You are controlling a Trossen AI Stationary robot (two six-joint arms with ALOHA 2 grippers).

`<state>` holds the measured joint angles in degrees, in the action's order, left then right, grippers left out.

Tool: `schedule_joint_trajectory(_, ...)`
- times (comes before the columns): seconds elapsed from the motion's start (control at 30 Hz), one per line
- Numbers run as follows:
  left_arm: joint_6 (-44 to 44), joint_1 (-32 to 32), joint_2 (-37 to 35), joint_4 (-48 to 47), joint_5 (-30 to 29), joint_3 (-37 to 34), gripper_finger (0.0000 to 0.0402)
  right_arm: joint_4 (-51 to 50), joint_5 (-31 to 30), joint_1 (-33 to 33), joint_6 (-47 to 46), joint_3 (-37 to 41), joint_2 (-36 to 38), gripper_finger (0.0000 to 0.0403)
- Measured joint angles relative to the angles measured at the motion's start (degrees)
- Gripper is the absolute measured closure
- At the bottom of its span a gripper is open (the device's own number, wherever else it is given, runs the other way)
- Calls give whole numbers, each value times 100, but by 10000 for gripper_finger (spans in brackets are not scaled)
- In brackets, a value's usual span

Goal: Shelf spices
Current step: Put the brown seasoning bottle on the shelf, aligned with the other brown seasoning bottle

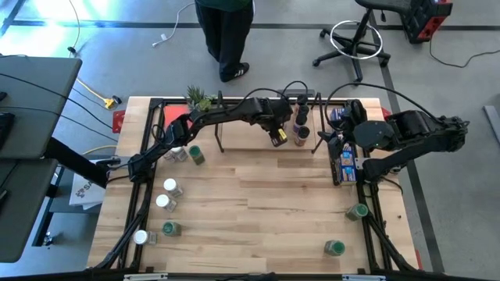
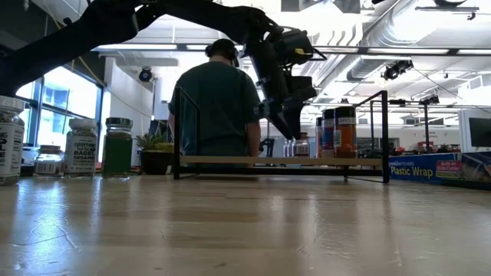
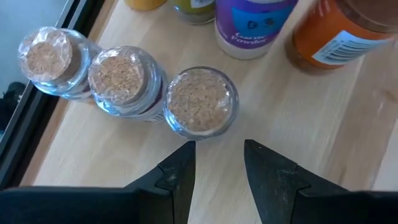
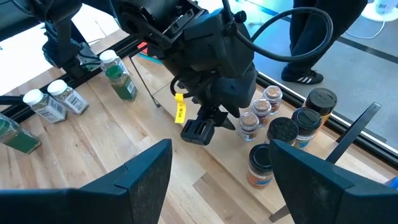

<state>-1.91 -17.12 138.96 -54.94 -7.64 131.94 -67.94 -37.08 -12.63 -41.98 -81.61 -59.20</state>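
Note:
The shelf (image 1: 234, 137) (image 2: 280, 161) stands at the table's far edge, and several spice jars are grouped on its right part (image 1: 301, 125). In the left wrist view, three clear cork-topped jars stand in a row on its board; the nearest (image 3: 200, 101) is just ahead of my left gripper (image 3: 217, 152). That gripper is open and hovers above the board (image 2: 288, 123) (image 4: 199, 130). My right gripper (image 4: 221, 158) (image 1: 334, 139) is open, beside the shelf's right end. More jars stand on the table at the left (image 1: 169, 187) and near right (image 1: 357, 211).
A long blue box (image 1: 344, 162) (image 2: 433, 167) lies by the shelf's right end, under my right arm. A small potted plant (image 1: 199, 97) sits at the far left corner of the shelf. A person (image 1: 226, 35) stands beyond the far edge. Bare wood (image 1: 266, 211) fills the table's middle.

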Motion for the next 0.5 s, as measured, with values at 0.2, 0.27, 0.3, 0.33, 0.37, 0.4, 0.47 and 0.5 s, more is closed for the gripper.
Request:
schedule_joint_trajectory(0.2,-194,-2,-85,-853,-264,103,271,0,0,-1,35,-1,0,139)
schedule_joint_trajectory(0.27,-265,-12,-171,-1348,-505,216,271,0,0,1,90,-1,0,139)
schedule_joint_trajectory(0.3,-311,-22,-219,-1580,-633,260,271,0,0,1,103,-1,0,139)
schedule_joint_trajectory(0.33,-343,-35,-258,-1739,-771,288,271,0,-14,0,119,-1,0,139)
schedule_joint_trajectory(0.37,-362,-60,-309,-1797,-874,301,271,0,-48,-1,151,-1,0,139)
schedule_joint_trajectory(0.4,-387,-93,-340,-1773,-939,307,271,0,-77,-1,159,-1,0,139)
schedule_joint_trajectory(0.47,-513,-192,-393,-1627,-930,308,271,0,-177,0,203,-1,0,139)
schedule_joint_trajectory(0.5,-635,-254,-403,-1556,-871,309,271,0,-203,-1,234,-1,0,139)
